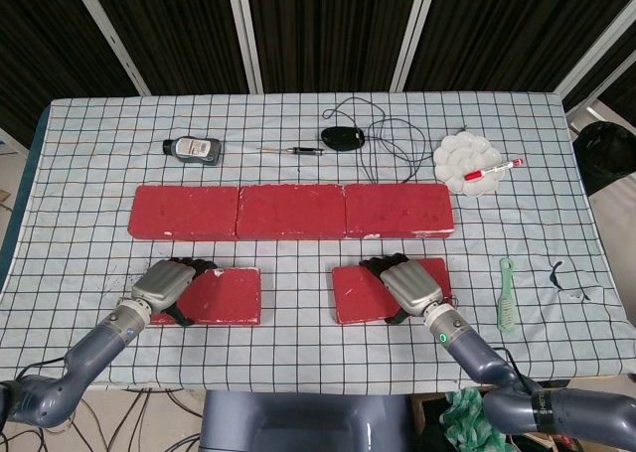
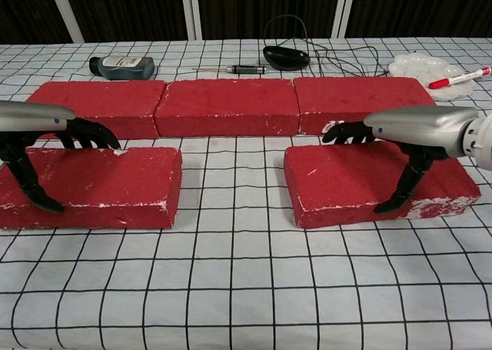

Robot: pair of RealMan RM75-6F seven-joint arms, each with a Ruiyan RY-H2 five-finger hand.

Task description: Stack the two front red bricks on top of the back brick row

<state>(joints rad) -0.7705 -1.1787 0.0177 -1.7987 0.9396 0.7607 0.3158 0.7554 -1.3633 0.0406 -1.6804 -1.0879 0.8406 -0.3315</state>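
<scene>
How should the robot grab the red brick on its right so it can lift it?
Likely from above, across the short width of the front right brick: it lies flat, both long sides free. The right hand already straddles it, fingers over the back edge, thumb on the front face.

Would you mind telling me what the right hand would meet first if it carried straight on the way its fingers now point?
Probably the right-hand brick of the back row; the right hand points away from the robot, over the front brick.

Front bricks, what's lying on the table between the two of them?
Nothing: only bare checkered tablecloth separates the left front brick and right front brick, clearest in the chest view.
</scene>
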